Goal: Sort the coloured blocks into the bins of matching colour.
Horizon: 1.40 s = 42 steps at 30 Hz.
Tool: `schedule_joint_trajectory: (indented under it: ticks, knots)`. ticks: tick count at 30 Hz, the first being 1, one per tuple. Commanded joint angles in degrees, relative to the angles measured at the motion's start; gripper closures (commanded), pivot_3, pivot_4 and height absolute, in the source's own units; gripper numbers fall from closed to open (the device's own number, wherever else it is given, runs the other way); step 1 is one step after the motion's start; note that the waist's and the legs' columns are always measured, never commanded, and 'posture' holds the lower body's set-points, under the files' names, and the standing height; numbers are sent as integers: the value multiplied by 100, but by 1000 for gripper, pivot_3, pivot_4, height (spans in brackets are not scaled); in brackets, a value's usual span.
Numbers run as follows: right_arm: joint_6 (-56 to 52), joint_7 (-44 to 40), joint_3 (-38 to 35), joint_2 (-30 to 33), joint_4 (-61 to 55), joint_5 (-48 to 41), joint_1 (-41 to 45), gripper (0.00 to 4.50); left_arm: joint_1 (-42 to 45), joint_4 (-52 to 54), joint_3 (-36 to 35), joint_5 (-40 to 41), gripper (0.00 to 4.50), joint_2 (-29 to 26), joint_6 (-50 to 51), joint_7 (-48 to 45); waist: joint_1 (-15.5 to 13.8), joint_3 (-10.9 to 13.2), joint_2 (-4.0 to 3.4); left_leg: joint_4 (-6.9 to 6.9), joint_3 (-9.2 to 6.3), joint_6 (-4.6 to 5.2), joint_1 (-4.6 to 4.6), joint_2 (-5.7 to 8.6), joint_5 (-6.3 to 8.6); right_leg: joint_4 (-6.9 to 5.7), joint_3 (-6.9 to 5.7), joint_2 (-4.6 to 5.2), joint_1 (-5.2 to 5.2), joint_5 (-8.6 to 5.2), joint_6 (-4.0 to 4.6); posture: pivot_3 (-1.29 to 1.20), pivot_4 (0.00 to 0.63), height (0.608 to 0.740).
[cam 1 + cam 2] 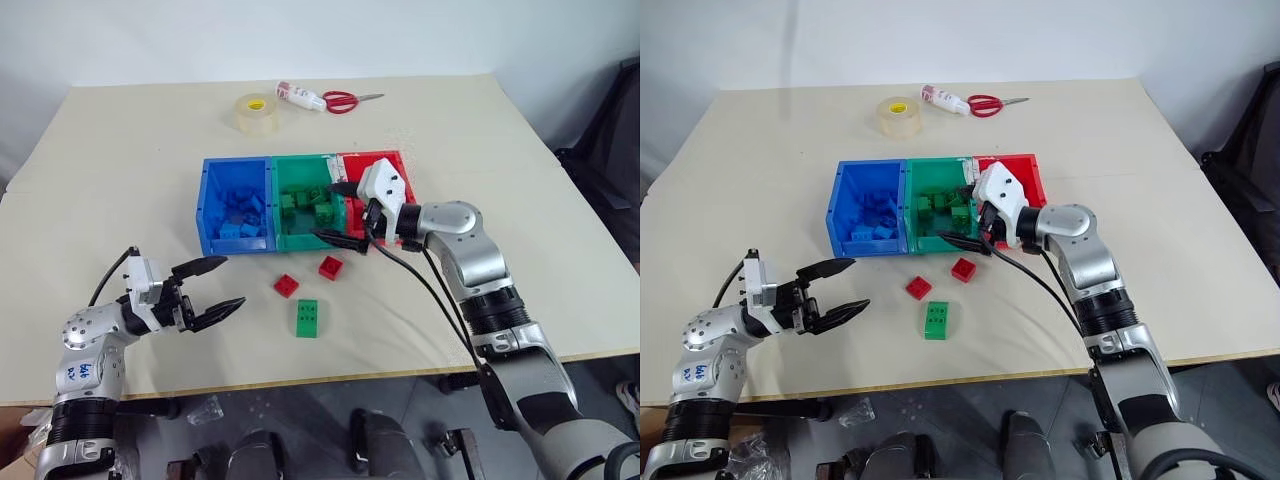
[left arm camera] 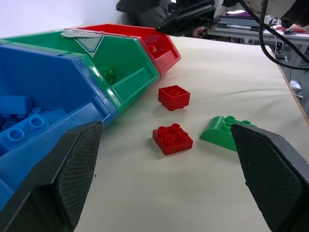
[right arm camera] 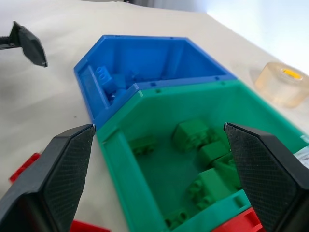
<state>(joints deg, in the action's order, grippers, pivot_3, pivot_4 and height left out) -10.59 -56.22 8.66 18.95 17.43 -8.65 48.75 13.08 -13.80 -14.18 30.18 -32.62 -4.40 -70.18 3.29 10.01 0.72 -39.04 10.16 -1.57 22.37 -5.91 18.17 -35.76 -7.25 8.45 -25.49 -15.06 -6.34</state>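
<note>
I count three loose studded plastic bricks on the beige table (image 1: 120, 150): two small red square bricks (image 1: 286, 285) (image 1: 331, 266) and one longer green four-stud brick (image 1: 307, 318), all lying just in front of the three joined open-topped plastic bins. The blue bin (image 1: 212, 200) holds a heap of blue bricks (image 1: 243, 215), the green bin (image 1: 290, 238) several green bricks (image 1: 309, 205) (I make out at least five in the right wrist view), and the red bin (image 1: 385, 160) is mostly hidden behind my right arm, so I cannot tell its contents.

My right gripper (image 1: 342, 213) hangs over the green and red bins with its jaws spread wide and nothing between them. My left gripper (image 1: 217, 285) hovers over the table, fingers wide apart and empty; the three loose bricks lie near it, to its right.
</note>
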Motion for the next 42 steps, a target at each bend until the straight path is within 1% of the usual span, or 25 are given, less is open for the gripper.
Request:
schedule_joint_trajectory:
  ticks: [1, 8, 13, 19, 23, 25, 27, 31, 35, 40, 42]
  knots:
    - [-51, -48, -113, 74, -378, -180, 19, 48, -43, 135, -33, 33, 0, -31, -51, -27, -3, 0, 0, 0, 0, 0, 0, 0, 0, 0, 0, 0, 0, 0, 0, 0, 150, 740]
    - [-173, -157, -171, 284, -612, -334, -119, 48, -67, 162, -33, 43, 0, -29, -40, -22, -11, 0, 0, 0, 0, 0, 0, 0, 0, 0, 0, 0, 0, 0, 0, 0, 150, 740]
    - [-495, -385, -248, 684, -1263, -577, -603, 48, -33, 143, -21, 37, 0, -35, -40, -33, -34, 0, 1, -1, -1, 1, 1, 0, 0, 2, -1, 0, 0, 0, 0, 0, 150, 740]
    - [-1301, -825, -619, 1906, -2624, -1086, -1906, 48, -87, 138, -68, 59, 0, -102, -36, -97, -156, 0, 1, 0, -2, 3, 3, 1, 4, 12, -1, 1, 1, 0, -1, 0, 150, 740]
    - [-1854, -932, -1305, 2817, -3404, -1429, -2987, 48, -124, 97, -120, 72, 0, -161, -38, -165, -178, 0, 1, -4, -3, 4, 2, 0, 4, 14, -1, 1, 2, 0, 0, 0, 150, 740]
    - [-2019, -914, -1589, 3103, -3668, -1549, -3447, 48, -121, 56, -132, 69, 0, -184, -43, -197, -182, -1, 3, -4, -5, 4, 2, 0, 4, 18, -1, 1, 2, 0, 0, 0, 150, 740]
    - [-2099, -882, -1740, 3257, -3824, -1620, -3734, 48, -107, 21, -130, 67, 0, -196, -46, -218, -170, -1, 4, -5, -4, 5, 0, 1, 5, 23, 2, 1, 3, 0, 0, 0, 150, 740]
    - [-2197, -721, -1730, 3268, -3969, -1697, -3829, 48, -42, -41, -99, 47, 0, -190, -45, -256, -156, -1, 4, -5, -4, 4, -7, -1, 4, 24, 4, 1, 4, -1, 2, 0, 150, 740]
    - [-2286, -490, -1388, 3010, -3942, -1696, -3555, 48, 20, -35, -65, 32, 0, -152, -43, -248, -174, -1, 4, -7, -4, 4, -5, 1, 4, 25, 4, 2, 4, -1, 2, 0, 150, 740]
    - [-2097, -164, -643, 2354, -3388, -1309, -2960, 48, -20, 76, -51, 37, 0, -113, -28, -199, -163, -2, 4, -7, -4, 3, -5, 1, 4, 21, 2, 2, 4, -1, 2, 0, 150, 740]
    - [-1893, -17, -307, 1960, -2920, -1083, -2596, 48, -79, 160, -54, 51, 0, -99, -20, -166, -159, -2, 4, -7, -3, 3, -5, 1, 4, 14, 2, 1, 4, -1, 2, 0, 150, 740]
